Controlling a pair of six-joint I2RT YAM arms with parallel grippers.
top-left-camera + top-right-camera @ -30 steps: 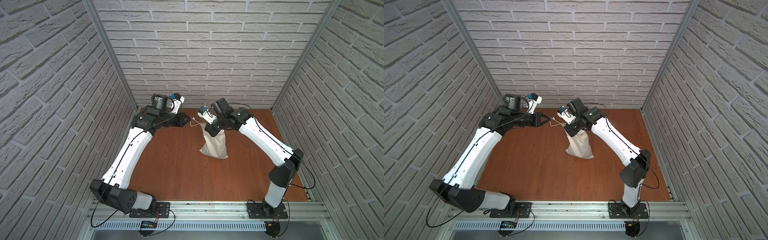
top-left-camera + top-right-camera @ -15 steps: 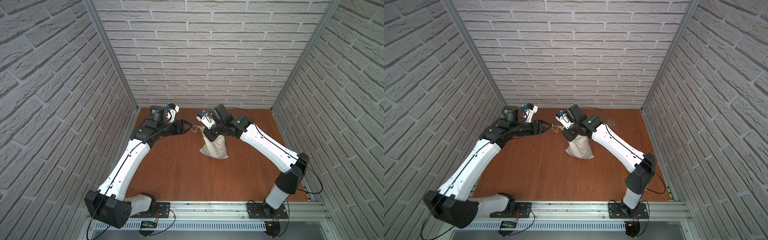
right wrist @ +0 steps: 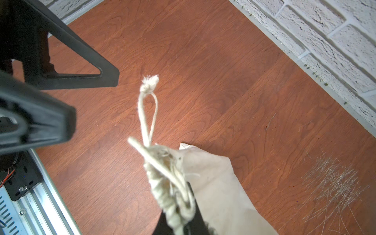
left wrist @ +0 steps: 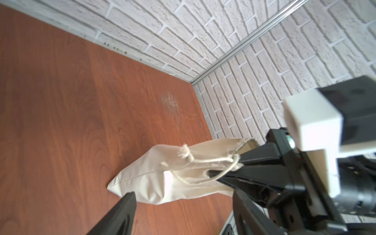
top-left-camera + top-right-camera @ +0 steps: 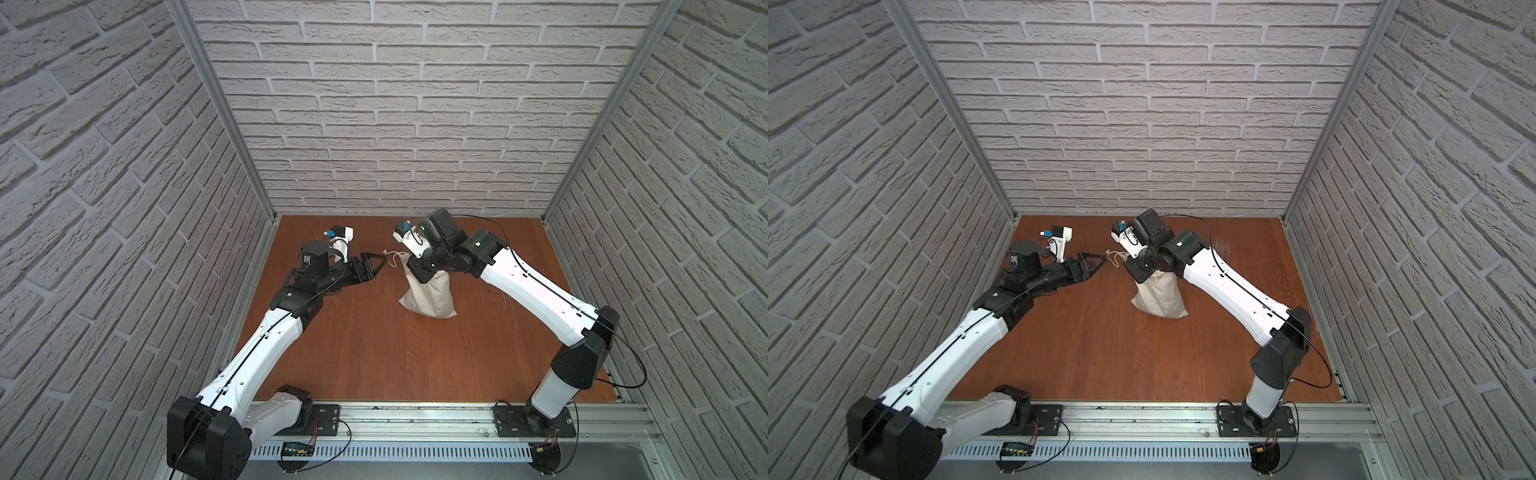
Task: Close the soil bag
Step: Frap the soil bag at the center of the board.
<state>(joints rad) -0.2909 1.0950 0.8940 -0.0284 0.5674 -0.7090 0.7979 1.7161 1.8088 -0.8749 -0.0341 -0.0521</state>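
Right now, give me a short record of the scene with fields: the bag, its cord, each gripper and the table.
soil bag: cream cloth sack, base resting on the table, neck held up
cord: knotted loop sticking out free from the gathered neck
right gripper: shut on the soil bag's neck
left gripper: open, beside the cord's knot, not touching it
table: brown wood grain
closure: neck bunched in the grip; how tight it is cannot be told

Cream soil bag (image 5: 430,297), white cord (image 3: 150,84), reddish-brown wood-grain table (image 5: 374,353) — whitish brick-pattern walls (image 5: 415,124), black-and-white arms (image 5: 536,291).
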